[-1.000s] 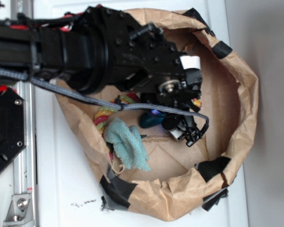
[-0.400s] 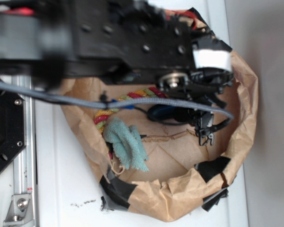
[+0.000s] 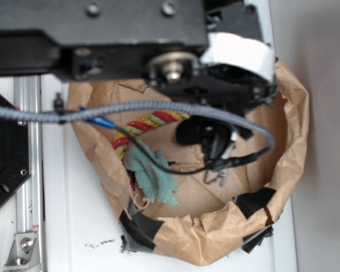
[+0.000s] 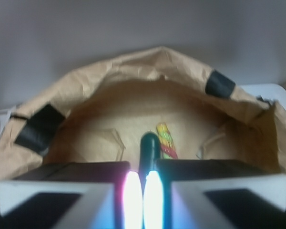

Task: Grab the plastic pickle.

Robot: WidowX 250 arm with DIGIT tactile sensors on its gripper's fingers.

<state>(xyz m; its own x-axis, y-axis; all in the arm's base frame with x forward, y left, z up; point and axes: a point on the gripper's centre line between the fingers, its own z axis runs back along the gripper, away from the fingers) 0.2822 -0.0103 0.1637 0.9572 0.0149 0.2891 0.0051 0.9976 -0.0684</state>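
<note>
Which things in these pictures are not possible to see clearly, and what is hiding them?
- Plastic pickle, wrist view: only its far end shows; the gripper covers the rest. In the exterior view it is only a dark blur.
- Gripper, exterior view: blurred, jaw state unclear.
- Striped rope, exterior view: one end passes behind the arm.
- Teal cloth: absent from the wrist view.

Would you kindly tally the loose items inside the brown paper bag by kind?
Dark green glossy plastic pickle: 1
Striped multicolour rope: 1
Teal crumpled cloth: 1
Total: 3
</note>
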